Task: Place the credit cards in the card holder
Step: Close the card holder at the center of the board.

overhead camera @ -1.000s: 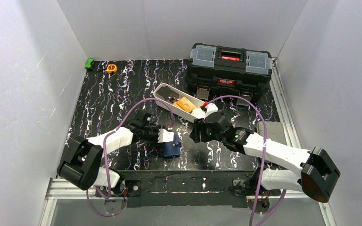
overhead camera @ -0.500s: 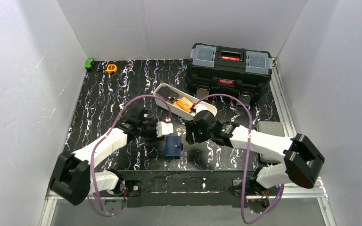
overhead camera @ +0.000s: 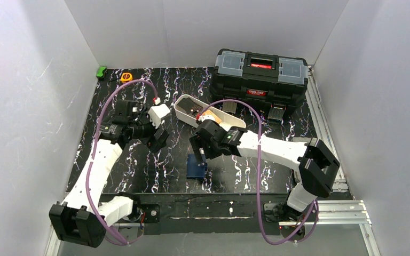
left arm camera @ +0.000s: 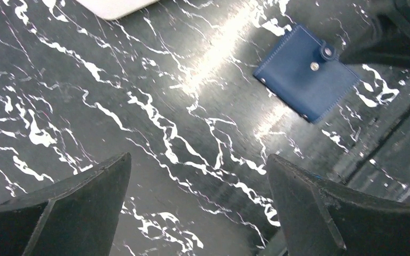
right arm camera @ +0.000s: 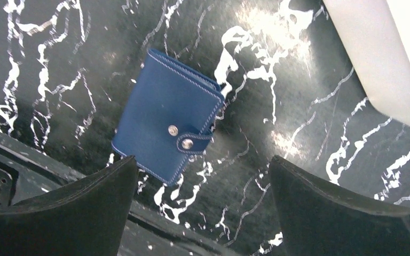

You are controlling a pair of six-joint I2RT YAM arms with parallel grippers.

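- Card holder [overhead camera: 196,166] lay folded shut on table [overhead camera: 117,106], near middle of near edge.
- Right gripper [overhead camera: 198,151] hovered just beside its far edge; jaws spread wide, nothing held.
- Left gripper [overhead camera: 157,140] stood well apart, toward left edge; jaws spread wide, nothing held.
- Orange credit card [overhead camera: 217,120] sat in white tray [overhead camera: 183,104], partly hidden by right arm.
- Change from one second before: left gripper had withdrawn from card holder; right gripper had shifted left, closer to it.
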